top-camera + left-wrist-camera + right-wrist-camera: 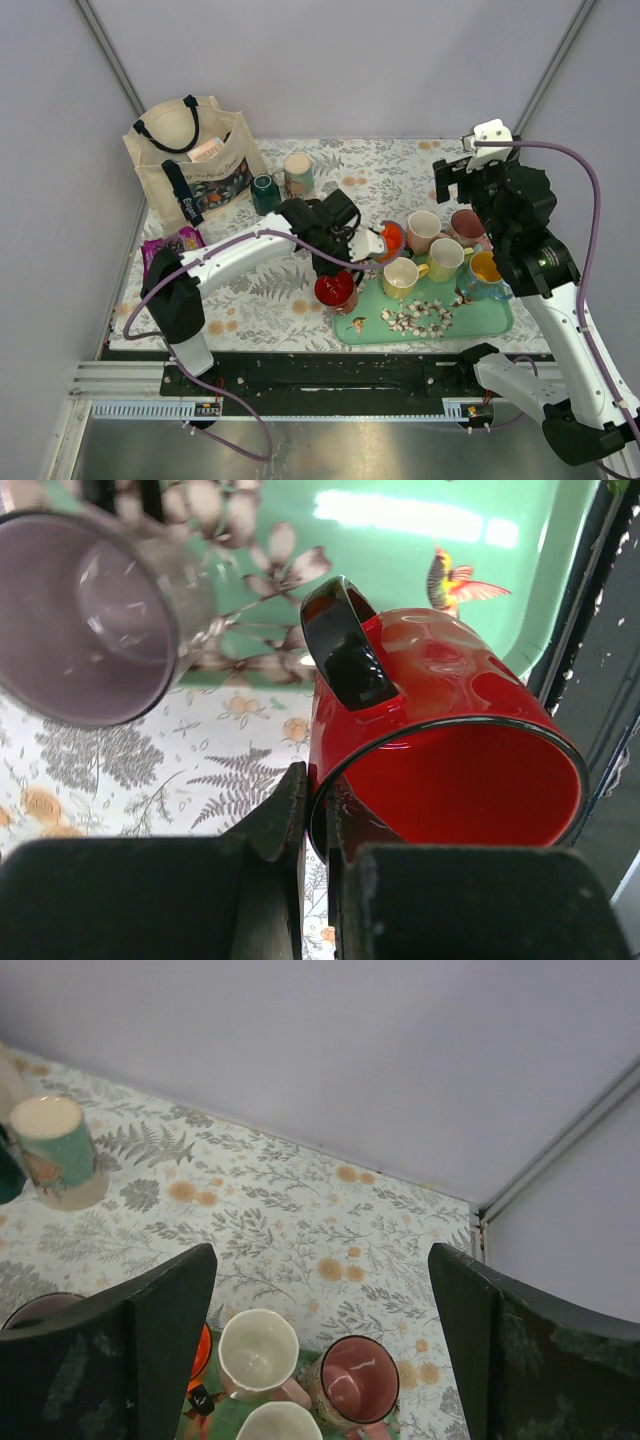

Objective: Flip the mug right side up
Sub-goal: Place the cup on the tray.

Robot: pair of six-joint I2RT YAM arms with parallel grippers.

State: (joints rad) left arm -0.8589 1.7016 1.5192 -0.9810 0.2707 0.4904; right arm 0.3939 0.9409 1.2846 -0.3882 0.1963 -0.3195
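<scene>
Red mug sits directly beneath the left gripper, its open mouth showing from above, at the left edge of the green tray. To that gripper's right, on the tray, stand a cream mug and a yellow-green mug. The right gripper hangs high over the far side of the table, well apart from the red mug, with a pink mug below it.

From the left wrist, the left gripper is pinched narrow on the red mug's rim: one of its fingers is outside the wall, the other inside. The mug's black handle points away from the fingers. A greyish translucent cup is ahead and to the left, mouth toward the camera.

From the right wrist, the right gripper is spread wide with nothing between its jaws. Below it are a white-lined mug and the pink mug; a floral mug stands far to its left.
</scene>
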